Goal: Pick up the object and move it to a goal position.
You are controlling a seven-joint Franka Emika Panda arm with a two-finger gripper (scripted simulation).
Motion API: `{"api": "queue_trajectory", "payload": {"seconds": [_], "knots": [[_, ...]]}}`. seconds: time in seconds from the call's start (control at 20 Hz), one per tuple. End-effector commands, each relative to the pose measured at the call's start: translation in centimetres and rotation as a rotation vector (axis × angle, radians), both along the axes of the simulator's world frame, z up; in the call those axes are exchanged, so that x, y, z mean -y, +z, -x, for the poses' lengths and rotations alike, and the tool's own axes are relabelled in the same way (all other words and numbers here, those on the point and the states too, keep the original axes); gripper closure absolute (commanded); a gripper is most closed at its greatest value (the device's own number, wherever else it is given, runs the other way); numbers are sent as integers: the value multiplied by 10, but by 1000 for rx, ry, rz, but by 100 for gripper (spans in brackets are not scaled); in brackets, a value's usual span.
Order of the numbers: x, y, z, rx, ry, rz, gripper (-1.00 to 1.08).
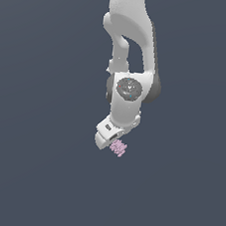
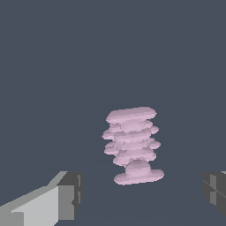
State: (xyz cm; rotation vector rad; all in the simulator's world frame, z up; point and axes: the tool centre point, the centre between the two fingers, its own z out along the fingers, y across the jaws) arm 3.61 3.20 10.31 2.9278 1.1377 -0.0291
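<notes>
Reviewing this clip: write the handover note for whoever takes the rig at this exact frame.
Gripper: open, fingers wide apart, holding nothing.
Pink ridged object: on the dark surface, lying ahead of the gap between the fingertips in the wrist view, untouched. In the exterior view it sits just beside the gripper's tip.
Done: approach to the object.
Left: close in around it, grasp, lift, carry to the goal. No goal marker shows in either view.

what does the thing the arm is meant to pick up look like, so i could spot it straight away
Follow the white robot arm down to its gripper. The object sits just below it: a tiny pale pink piece with ridged, stacked layers. It is the only coloured thing against the plain dark grey background.
</notes>
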Motion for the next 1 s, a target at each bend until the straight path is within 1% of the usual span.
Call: {"api": "queue_trajectory", "payload": {"seconds": [0.0, 0.3, 0.65, 0.95], "knots": [[-4, -2, -4, 6, 50, -3, -92], [-9, -5, -10, 15, 117, -7, -92], [-10, -7, -11, 16, 125, -8, -92], [-10, -32, -10, 16, 128, -8, -92]]}}
